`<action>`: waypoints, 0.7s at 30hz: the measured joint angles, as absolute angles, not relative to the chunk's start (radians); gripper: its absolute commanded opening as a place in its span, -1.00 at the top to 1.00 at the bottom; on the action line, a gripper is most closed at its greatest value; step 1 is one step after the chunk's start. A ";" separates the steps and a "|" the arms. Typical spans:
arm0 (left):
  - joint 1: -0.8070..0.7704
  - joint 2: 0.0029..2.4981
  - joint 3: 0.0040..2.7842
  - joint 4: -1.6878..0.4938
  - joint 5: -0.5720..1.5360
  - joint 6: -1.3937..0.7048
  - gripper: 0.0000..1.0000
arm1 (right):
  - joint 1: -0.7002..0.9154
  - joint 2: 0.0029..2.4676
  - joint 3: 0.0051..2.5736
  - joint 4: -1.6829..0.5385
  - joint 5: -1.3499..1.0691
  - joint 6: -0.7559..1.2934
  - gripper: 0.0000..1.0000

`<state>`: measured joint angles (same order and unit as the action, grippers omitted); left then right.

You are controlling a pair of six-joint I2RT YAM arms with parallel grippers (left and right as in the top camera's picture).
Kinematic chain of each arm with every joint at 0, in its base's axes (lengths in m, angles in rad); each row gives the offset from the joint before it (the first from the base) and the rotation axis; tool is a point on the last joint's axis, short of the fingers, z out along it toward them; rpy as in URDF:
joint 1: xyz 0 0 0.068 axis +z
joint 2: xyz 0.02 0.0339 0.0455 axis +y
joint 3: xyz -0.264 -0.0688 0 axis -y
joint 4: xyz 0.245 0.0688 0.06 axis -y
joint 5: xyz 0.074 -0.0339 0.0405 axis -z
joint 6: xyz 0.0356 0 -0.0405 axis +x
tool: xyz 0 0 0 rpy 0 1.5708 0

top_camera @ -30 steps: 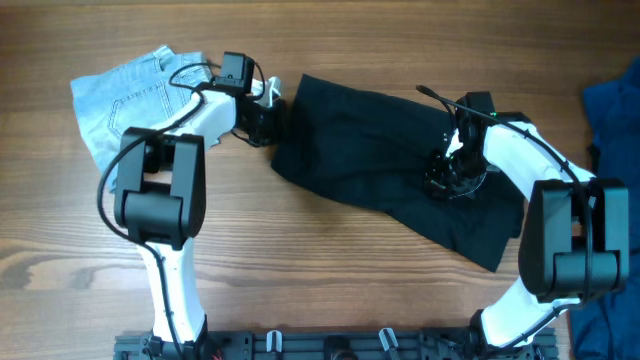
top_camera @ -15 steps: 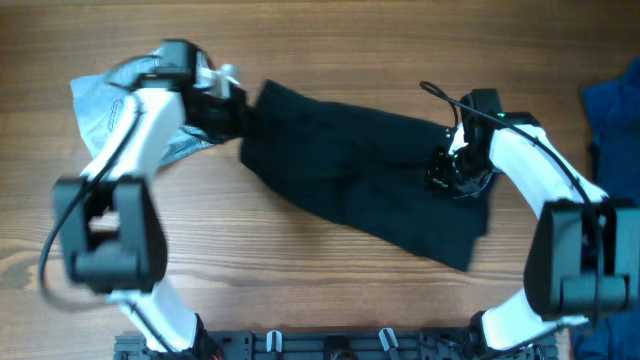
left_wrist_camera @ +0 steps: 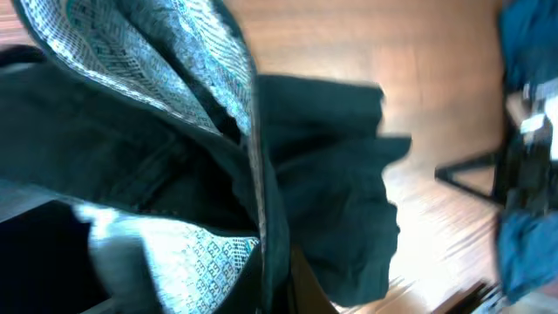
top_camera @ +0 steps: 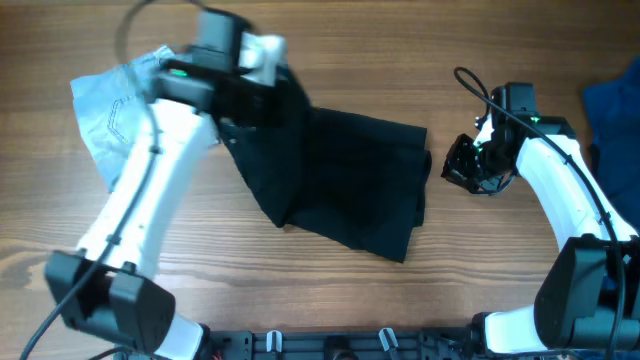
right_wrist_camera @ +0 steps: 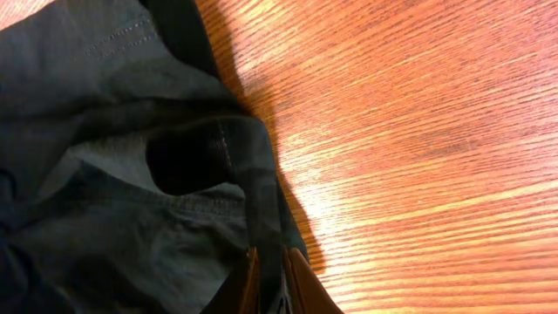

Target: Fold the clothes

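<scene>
Wood table, black shorts, denim, blue cloth

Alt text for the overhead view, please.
Left gripper holds one end of black shorts raised above a wooden table; right gripper is empty beside the opposite edge. Light denim garment lies far left, blue cloth at the right edge.

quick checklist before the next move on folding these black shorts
1. Left gripper shut on the shorts: ok.
2. Right gripper pinching the shorts' edge: not ok, empty beside it.
3. Shorts lying flat: not ok, rumpled, left end lifted, pale pocket lining showing.
4. Shorts apart from the denim: cannot tell, the left arm covers that spot.
5. Blue cloth clear of the shorts: ok.
</scene>
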<state>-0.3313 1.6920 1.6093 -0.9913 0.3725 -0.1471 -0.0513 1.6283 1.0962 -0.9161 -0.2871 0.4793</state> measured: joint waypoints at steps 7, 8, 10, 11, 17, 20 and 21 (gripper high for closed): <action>-0.657 1.856 1.610 -0.898 0.249 -0.223 0.59 | -0.072 1.628 1.096 -0.918 -0.205 0.491 0.52; -0.688 1.892 1.610 -0.881 0.241 -0.232 0.18 | -0.080 1.628 1.096 -0.920 -0.185 0.493 0.49; -0.750 1.960 1.610 -0.843 0.231 -0.247 -0.35 | -0.097 1.628 1.096 -0.923 -0.155 0.496 0.46; -0.782 1.989 1.610 -0.836 0.229 -0.252 -0.58 | -0.108 1.628 1.096 -0.924 -0.144 0.497 0.39; -0.894 2.021 1.625 -0.891 0.168 -0.271 -0.99 | -0.136 1.628 1.096 -0.929 -0.113 0.495 0.26; -0.887 1.998 1.681 -0.979 0.111 -0.272 -0.98 | -0.137 1.628 1.096 -0.922 -0.131 0.456 0.26; -0.880 1.984 1.697 -1.000 0.096 -0.272 -0.93 | -0.137 1.628 1.096 -0.913 -0.152 0.428 0.27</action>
<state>-0.8803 1.9839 1.6970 -0.9997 0.0959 -0.2718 -0.1368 1.6283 1.0962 -0.9134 -0.1520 0.4282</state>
